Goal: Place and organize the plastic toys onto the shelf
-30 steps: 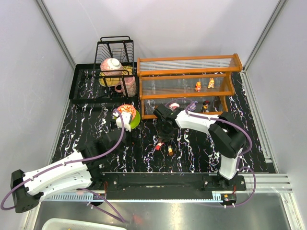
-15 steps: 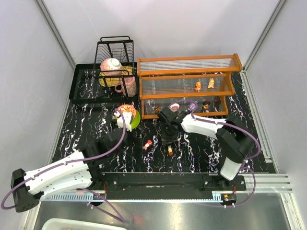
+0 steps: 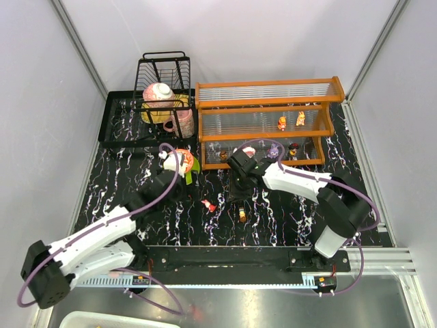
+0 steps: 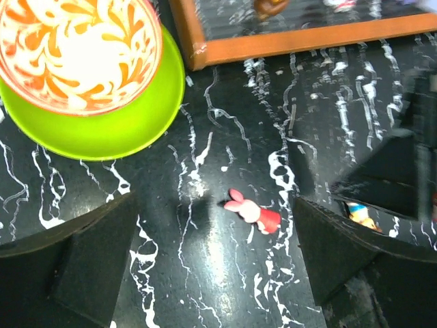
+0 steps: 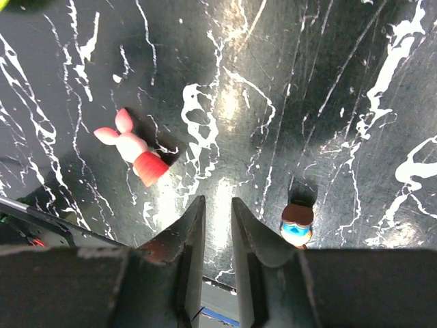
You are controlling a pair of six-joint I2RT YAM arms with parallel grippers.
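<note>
A pink rabbit toy in a red dress [image 3: 208, 204] lies on the black marbled table, and shows in the left wrist view [image 4: 252, 212] and the right wrist view [image 5: 134, 154]. A small brown, blue and yellow toy [image 3: 242, 216] lies near it [image 5: 297, 224]. My left gripper [image 3: 186, 186] is wide open and empty, and the rabbit lies ahead between its fingers [image 4: 89, 263]. My right gripper [image 3: 236, 197] hangs just right of the rabbit, its jaws nearly together with nothing between them [image 5: 216, 208]. The orange shelf [image 3: 266, 123] holds two orange toys [image 3: 281, 124] on its middle tier and a few on the bottom tier.
A red patterned bowl [image 3: 179, 158] on a green plate [image 4: 116, 133] sits just left of the shelf's front corner [image 4: 198, 55], close to my left gripper. A black wire dish rack [image 3: 164, 75] with crockery stands on a tray at the back left.
The rabbit toy has slid left, away from my right gripper. My left arm has lowered its gripper a little, by the bowl. The right gripper has risen slightly.
</note>
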